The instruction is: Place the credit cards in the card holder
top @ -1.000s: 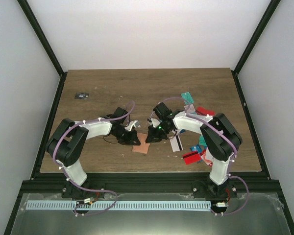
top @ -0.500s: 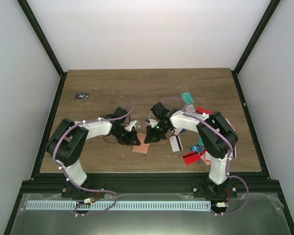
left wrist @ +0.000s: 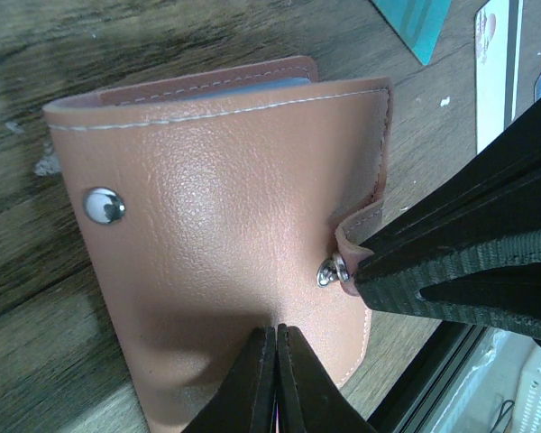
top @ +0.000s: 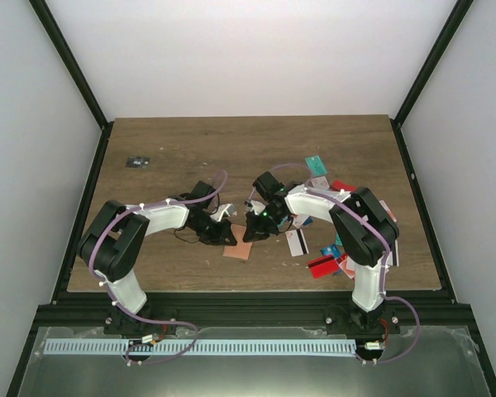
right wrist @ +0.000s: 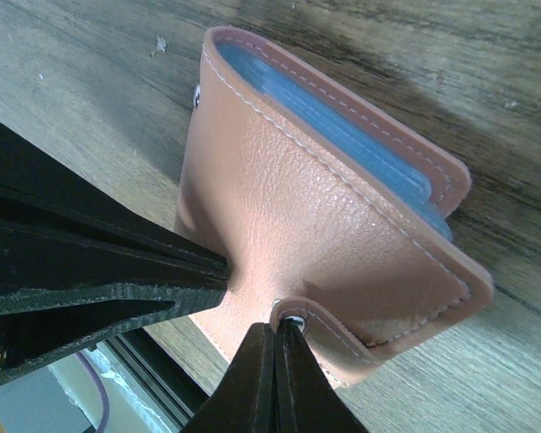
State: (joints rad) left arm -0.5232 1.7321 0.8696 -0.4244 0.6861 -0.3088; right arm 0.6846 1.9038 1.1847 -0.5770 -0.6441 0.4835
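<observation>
Presently left end effector (left wrist: 277, 336) presses on and right end effector (right wrist: 276, 332) pinches the card holder (left wrist: 218, 216)

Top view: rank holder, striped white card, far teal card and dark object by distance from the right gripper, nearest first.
1. holder: centre, pinched by the right gripper.
2. striped white card: just to its right.
3. teal card: far right.
4. dark object: far left.

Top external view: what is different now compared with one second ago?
The right arm swung slightly left, carrying the right gripper closer to the left gripper; both are shut and touch the card holder. The left arm, the holder and the loose credit cards stayed put.
</observation>
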